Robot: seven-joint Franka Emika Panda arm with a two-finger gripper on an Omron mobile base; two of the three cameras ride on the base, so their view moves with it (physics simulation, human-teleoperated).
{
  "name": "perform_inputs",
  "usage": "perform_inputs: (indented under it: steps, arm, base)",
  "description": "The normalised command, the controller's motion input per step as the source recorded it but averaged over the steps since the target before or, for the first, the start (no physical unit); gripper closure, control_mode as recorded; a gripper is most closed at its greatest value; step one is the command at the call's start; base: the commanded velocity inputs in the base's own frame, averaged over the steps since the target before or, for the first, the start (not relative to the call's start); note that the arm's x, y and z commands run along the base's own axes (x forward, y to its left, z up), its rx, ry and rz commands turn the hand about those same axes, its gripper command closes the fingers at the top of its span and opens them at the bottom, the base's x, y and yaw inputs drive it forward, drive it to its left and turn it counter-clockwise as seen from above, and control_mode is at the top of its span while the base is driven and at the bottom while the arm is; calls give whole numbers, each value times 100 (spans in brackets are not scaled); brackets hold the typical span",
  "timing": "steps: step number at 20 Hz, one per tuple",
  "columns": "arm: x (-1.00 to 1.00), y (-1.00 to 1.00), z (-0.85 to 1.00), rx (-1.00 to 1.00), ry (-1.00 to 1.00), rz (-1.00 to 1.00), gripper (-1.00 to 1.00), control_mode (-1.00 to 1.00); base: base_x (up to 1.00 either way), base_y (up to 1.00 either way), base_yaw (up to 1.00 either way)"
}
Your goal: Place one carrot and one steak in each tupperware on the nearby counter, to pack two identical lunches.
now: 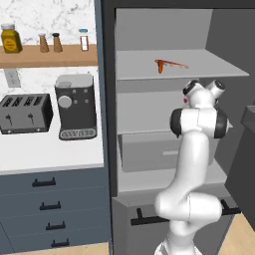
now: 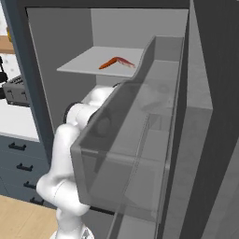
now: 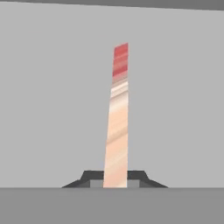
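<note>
I have the end effector clamped on the near end of a steak, apparently over a grey shelf, ready to carry it to a tupperware.

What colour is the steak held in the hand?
Steak: red at the far end, fading to pale pink-cream near the hand; hand view shows it best.

Steak pale pink streaked, red at tip, dark tool, orange carrot, grey shelf

Shelf — carrot, steak.
</note>
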Motion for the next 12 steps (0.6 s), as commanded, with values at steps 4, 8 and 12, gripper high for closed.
perform_inputs:
  steps: [4,8,12]
  arm:
    - [-27,74,-18,-19,0,0,100,-100]
    - [-30,56,-8,-9,0,0,100,-100]
    - [-30,17,20,-7,-2,0,100,-100]
  base:
    - [0,0,0]
    - [0,0,0]
    - [0,0,0]
